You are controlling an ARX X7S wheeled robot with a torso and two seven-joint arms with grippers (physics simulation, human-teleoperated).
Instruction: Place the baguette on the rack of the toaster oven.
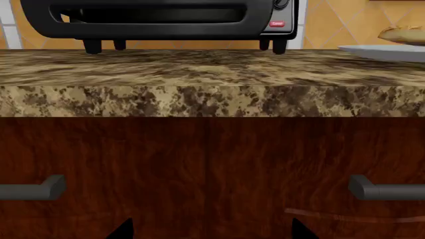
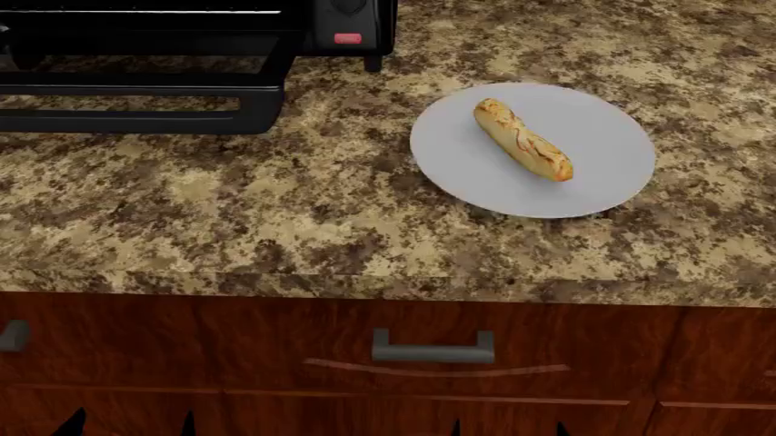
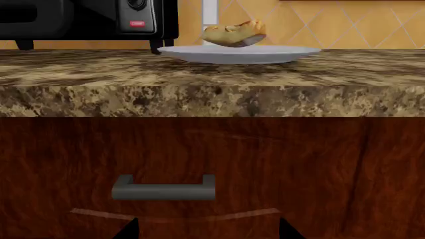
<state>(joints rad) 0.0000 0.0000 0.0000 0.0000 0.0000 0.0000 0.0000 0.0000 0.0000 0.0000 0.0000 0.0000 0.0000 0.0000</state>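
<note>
The short golden-brown baguette (image 2: 522, 139) is lying diagonally on a round white plate (image 2: 606, 182) beside the black toaster oven (image 2: 345, 32), likely light and crusty, best pinched mid-length, while both grippers (image 2: 503, 425) are hanging spread, empty, below the counter.

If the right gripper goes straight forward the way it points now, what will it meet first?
Most likely the wooden drawer front, near its handle. The right gripper points at the cabinet below the countertop, well under the plate and baguette. Depth is unclear.
</note>
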